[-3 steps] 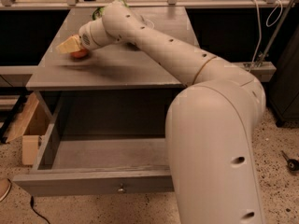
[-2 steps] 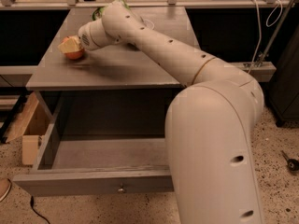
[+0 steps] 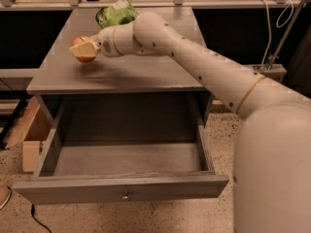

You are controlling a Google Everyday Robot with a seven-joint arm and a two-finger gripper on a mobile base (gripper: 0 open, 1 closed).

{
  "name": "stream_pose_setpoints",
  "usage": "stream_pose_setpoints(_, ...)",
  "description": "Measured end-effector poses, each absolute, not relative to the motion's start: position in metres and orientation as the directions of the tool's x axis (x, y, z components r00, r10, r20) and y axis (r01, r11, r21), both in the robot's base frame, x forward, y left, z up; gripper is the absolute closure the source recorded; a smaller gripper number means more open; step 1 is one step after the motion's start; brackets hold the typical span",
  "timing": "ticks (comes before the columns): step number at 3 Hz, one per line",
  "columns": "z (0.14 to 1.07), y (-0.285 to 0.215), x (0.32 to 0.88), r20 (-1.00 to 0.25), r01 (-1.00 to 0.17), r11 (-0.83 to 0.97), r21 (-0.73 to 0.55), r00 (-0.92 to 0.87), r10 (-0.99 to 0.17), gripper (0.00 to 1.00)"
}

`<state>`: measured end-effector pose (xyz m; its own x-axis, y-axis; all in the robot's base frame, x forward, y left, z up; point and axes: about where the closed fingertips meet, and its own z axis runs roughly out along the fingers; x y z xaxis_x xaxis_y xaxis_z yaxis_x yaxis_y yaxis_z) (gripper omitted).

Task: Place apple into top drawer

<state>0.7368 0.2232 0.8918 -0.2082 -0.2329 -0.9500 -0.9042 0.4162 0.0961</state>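
Note:
The apple point(image 3: 83, 44) is red-orange and sits between the pale fingers of my gripper point(image 3: 82, 50), held just above the left part of the grey cabinet top point(image 3: 146, 69). My white arm reaches to it from the lower right. The top drawer point(image 3: 121, 186) is pulled wide open below the cabinet top, with a flat grey front panel and a small round metal knob point(image 3: 126, 196). Its inside shows nothing in it.
A crumpled green bag point(image 3: 115, 12) lies at the back of the cabinet top. A wooden box point(image 3: 29, 135) stands on the floor left of the drawer. A metal rail runs behind the cabinet, with cables at the far right point(image 3: 286, 13).
The gripper with the apple has lifted slightly off the cabinet top and shifted a little toward the right.

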Motion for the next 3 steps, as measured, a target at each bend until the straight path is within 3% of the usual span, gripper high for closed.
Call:
stream_pose_setpoints(2,0.921,0.153,0.674,-0.991,-0.956,0.294,0.021,-0.059,-0.121,1.00)
stream_pose_setpoints(3,0.924,0.153,0.669,-0.992,-0.960,0.279,-0.019,-0.018,-0.129,1.00)
